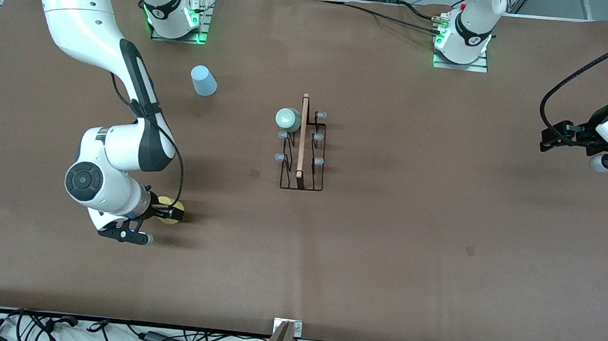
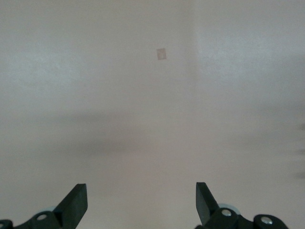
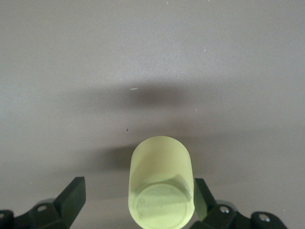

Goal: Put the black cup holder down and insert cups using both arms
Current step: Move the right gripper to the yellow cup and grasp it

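Centre of the front view: thin black wire cup holder (image 1: pixel 303 160) with rectangular base and a light wooden rod handle (image 1: pixel 302 135) along its top, standing upright on the brown table cover (image 1: pixel 412 226). Pale-grey-tipped prongs (image 1: pixel 317 161) stick out on both sides of the rod.

Pale mint green plastic tumbler (image 1: pixel 288 119) sits upside down on the prong at the holder's upper end in the frame, on the side toward the right arm's end of the table.

Light blue plastic tumbler (image 1: pixel 203 80), upper left of the front view, stands upside down on the cover by itself, well apart from the holder.

Yellow plastic tumbler (image 1: pixel 170 210), lower left of the front view, lies between the black fingers of the right gripper (image 1: pixel 165 210). In the right wrist view the yellow tumbler (image 3: pixel 161 183) takes up only the right part of the gap between the fingers (image 3: pixel 71 198), flat base toward the camera. One finger looks pressed against its wall; the other stands clear of it. Jaws spread, not clamped; no firm grip seen.

Left gripper (image 1: pixel 549 140), right edge of the front view, waits over bare cover. In the left wrist view its fingers (image 2: pixel 76 202) are wide apart and hold nothing, with only cover and a small tape mark (image 2: pixel 161 54) beneath.
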`<state>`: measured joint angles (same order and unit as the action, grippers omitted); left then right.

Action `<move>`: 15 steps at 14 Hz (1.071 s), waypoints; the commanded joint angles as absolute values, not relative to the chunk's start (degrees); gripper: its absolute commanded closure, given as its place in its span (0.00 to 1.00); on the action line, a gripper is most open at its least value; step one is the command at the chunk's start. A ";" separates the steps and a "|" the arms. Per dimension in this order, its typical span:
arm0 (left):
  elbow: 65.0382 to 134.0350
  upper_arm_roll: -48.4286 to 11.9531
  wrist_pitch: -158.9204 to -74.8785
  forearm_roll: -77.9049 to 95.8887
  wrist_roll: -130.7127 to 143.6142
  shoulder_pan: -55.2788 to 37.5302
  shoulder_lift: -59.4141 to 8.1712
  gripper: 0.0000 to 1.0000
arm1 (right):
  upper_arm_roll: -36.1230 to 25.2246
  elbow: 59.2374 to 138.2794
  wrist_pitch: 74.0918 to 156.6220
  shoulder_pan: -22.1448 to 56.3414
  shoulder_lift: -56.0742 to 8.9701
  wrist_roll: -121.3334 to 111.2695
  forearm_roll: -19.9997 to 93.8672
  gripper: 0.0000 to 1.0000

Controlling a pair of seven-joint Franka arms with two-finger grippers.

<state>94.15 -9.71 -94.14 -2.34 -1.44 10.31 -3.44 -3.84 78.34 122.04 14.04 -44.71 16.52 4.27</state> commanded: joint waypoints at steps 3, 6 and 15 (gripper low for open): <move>93.16 -9.67 -93.16 -2.20 -2.81 10.55 -3.43 0.00 | -3.34 76.81 121.38 13.09 -45.97 14.68 3.25 0.00; 93.16 -9.67 -93.16 -2.20 -2.81 10.55 -3.43 0.00 | -3.34 76.99 121.29 12.83 -46.23 13.89 2.72 0.00; 93.16 -9.49 -93.16 -2.20 -2.81 10.55 -3.43 0.00 | -2.90 76.29 113.22 13.18 -45.00 12.57 3.60 0.71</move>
